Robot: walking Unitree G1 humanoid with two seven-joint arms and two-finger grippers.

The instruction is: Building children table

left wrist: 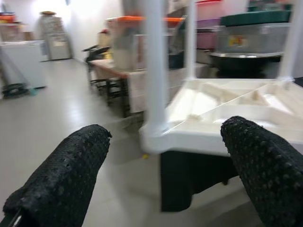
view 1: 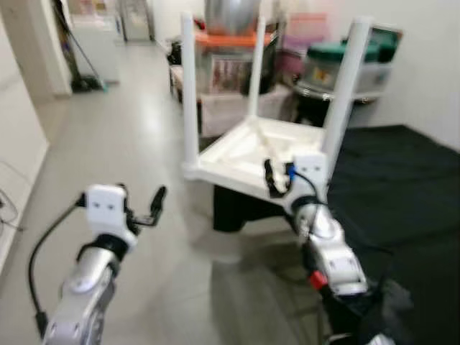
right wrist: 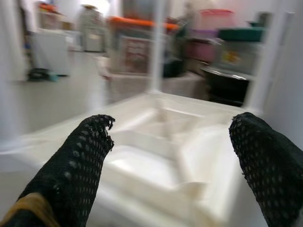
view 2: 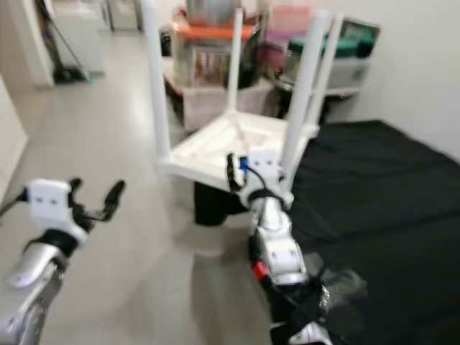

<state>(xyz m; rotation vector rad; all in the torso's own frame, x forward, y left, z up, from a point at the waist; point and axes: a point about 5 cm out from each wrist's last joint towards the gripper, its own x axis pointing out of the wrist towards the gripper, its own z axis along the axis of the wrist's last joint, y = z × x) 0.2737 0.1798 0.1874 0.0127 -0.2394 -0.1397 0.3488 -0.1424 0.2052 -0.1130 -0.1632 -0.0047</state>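
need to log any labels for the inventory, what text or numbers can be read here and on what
None can be read.
Picture label on the orange-lidded bin: printed, too blurred.
Yellow sticker on the green-lidded bin: too blurred.
Upturned white table: no marking visible.
Left claw and right claw: no lettering visible.
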